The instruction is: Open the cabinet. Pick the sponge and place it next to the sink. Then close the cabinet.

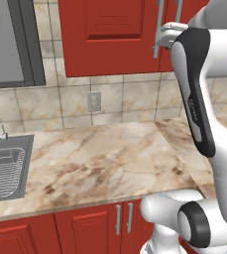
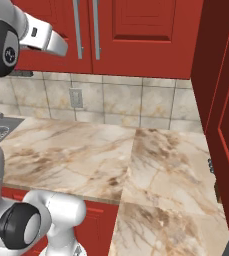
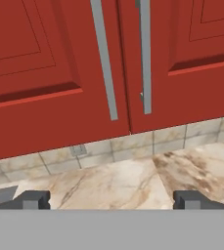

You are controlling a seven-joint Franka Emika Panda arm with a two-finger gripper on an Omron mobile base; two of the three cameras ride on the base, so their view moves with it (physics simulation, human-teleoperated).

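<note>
Cabinet (image 3: 45, 63) doors are sitting shut above the worktop (image 1: 105, 158), and your hand (image 3: 111, 199) is hovering wide open, facing the two silver bar handles (image 3: 105, 63). You're dealing with a rigid, glossy door that likely swings stiffly, so be aiming for one bar's lower part.

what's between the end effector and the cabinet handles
Nothing. In the hand view the open end effector faces the cabinet, and the stretch up to its two silver handles is bare air above the marble counter.
</note>
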